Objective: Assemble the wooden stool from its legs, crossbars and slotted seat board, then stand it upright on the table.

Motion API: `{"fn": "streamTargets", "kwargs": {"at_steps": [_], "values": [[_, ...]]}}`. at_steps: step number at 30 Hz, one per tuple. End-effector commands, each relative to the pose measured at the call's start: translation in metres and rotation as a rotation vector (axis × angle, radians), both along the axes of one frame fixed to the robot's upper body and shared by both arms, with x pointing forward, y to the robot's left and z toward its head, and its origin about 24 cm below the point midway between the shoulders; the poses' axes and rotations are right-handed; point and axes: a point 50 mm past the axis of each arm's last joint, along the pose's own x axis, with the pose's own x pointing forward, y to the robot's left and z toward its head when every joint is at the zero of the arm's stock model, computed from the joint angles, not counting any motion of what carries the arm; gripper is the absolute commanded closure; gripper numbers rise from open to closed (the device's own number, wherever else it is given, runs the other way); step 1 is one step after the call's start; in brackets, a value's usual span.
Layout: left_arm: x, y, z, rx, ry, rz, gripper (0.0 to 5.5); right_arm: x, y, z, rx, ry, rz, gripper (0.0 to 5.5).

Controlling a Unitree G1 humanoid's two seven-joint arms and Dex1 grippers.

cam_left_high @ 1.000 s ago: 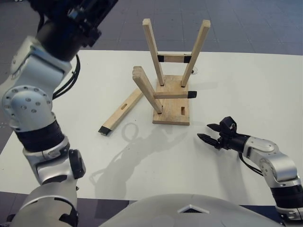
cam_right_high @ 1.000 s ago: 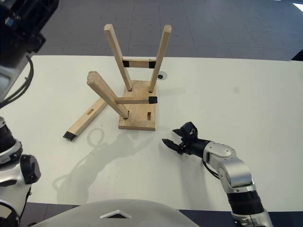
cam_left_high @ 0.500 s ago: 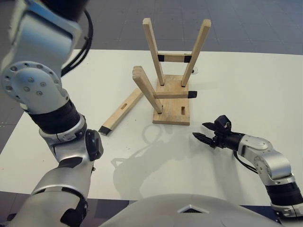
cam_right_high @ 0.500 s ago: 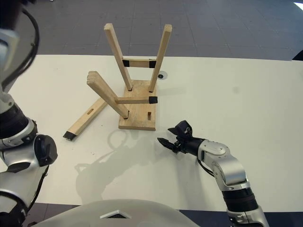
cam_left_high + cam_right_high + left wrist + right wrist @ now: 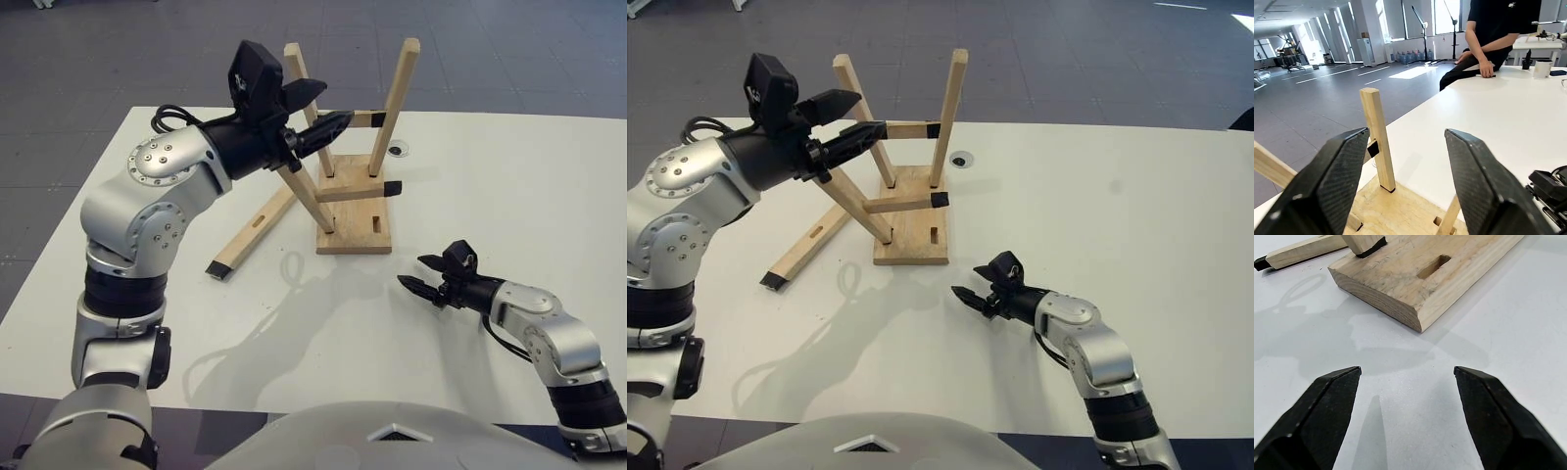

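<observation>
left gripper (image 5: 330,105) gaped beside the leaning leg (image 5: 309,196) on the seat board (image 5: 355,227), toward the table's (image 5: 509,176) far edge. right gripper (image 5: 411,271) sat open too, empty. a clumsy nudge could've popped that leg loose.

The seat board (image 5: 351,235) lies mid-surface (image 5: 490,176). Two upright legs (image 5: 395,103) stand at its 12 o'clock end, joined by a crossbar (image 5: 364,118). A leaning leg (image 5: 309,196) rises from 7 o'clock. A loose leg (image 5: 253,231) lies at 9 o'clock. The left jaws hang near the 11 o'clock leg, and the right jaws sit apart at 4 o'clock.
</observation>
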Motion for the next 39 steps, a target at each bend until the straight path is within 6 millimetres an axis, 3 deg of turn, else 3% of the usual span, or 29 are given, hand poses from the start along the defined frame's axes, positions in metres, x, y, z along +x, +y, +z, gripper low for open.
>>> {"fn": "streamTargets", "kwargs": {"at_steps": [1, 5, 8, 11, 15, 18, 21, 26, 31, 35, 39], "values": [[0.009, 0.006, 0.030, -0.140, -0.114, 0.052, 2.65, -0.003, -0.001, -0.001, -0.017, 0.010, -0.009, 2.00], [-0.024, 0.009, 0.070, -0.399, -0.248, -0.106, 2.65, -0.001, -0.004, -0.001, -0.028, 0.010, -0.008, 2.00], [-0.021, 0.051, 0.069, -0.386, -0.269, 0.090, 2.65, -0.001, -0.005, 0.000, -0.028, 0.007, -0.015, 2.00], [-0.023, 0.092, 0.043, -0.261, -0.189, 0.222, 2.65, -0.003, -0.007, 0.000, -0.027, 0.008, -0.028, 2.00], [-0.036, 0.118, -0.008, -0.085, 0.021, 0.196, 2.36, -0.002, -0.009, 0.001, -0.027, 0.008, -0.032, 2.00], [-0.050, 0.134, -0.052, 0.030, 0.170, 0.158, 1.86, -0.001, -0.008, 0.002, -0.027, 0.004, -0.032, 2.00], [-0.053, 0.149, -0.089, 0.151, 0.259, 0.242, 1.86, -0.002, -0.007, 0.002, -0.027, 0.004, -0.023, 2.00], [-0.071, 0.149, -0.145, 0.345, 0.397, 0.217, 1.86, 0.001, -0.004, 0.010, 0.005, -0.043, -0.043, 2.00], [-0.083, 0.150, -0.166, 0.398, 0.460, 0.205, 1.86, 0.005, -0.004, 0.045, 0.113, -0.286, -0.174, 2.00], [-0.082, 0.153, -0.175, 0.414, 0.474, 0.245, 1.86, 0.010, -0.013, 0.057, -0.084, -0.492, -0.306, 2.00], [-0.085, 0.144, -0.182, 0.383, 0.510, 0.209, 2.04, 0.018, -0.022, 0.066, -0.138, -0.627, -0.490, 2.00]]}}
